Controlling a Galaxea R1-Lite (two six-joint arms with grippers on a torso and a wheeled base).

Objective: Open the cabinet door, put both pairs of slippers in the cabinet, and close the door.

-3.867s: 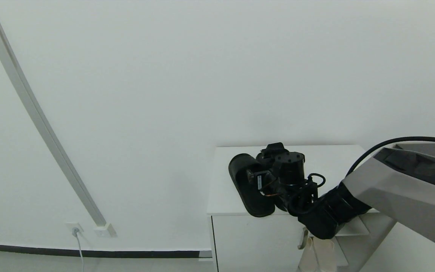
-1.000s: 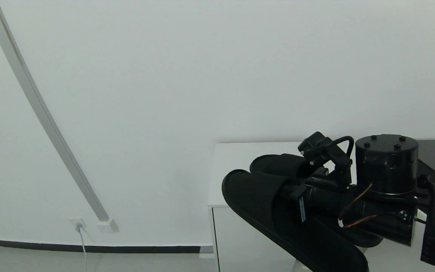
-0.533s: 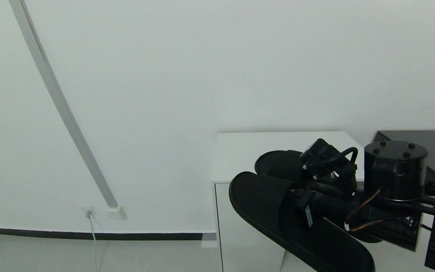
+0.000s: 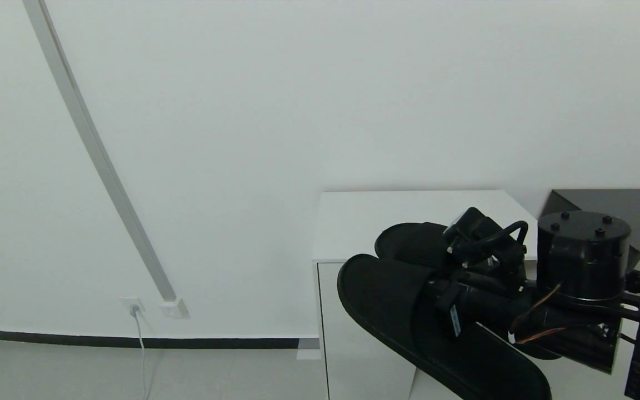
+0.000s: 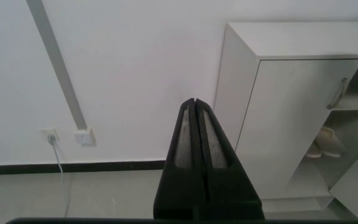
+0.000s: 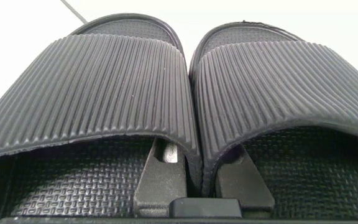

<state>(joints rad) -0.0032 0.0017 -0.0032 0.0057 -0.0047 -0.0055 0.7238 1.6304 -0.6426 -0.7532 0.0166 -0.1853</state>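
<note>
While the right gripper (image 6: 199, 177) clamps the black ribbed rubber slippers (image 4: 386, 294) by their adjoining inner sides, aloft before the white cabinet (image 4: 409, 216), and the left gripper (image 5: 194, 143) hangs pressed together, empty, this second pair seemingly needs lowering onto a shelf near the pale slippers (image 5: 325, 142) inside.

The straps of the black slippers (image 6: 104, 87) cover the tips of my right jaws, and their heels run past the view's edge. Seen from my head, they hide much of the cabinet (image 4: 353, 355) front. The pale slippers (image 5: 326, 142) inside are too small to make out.
</note>
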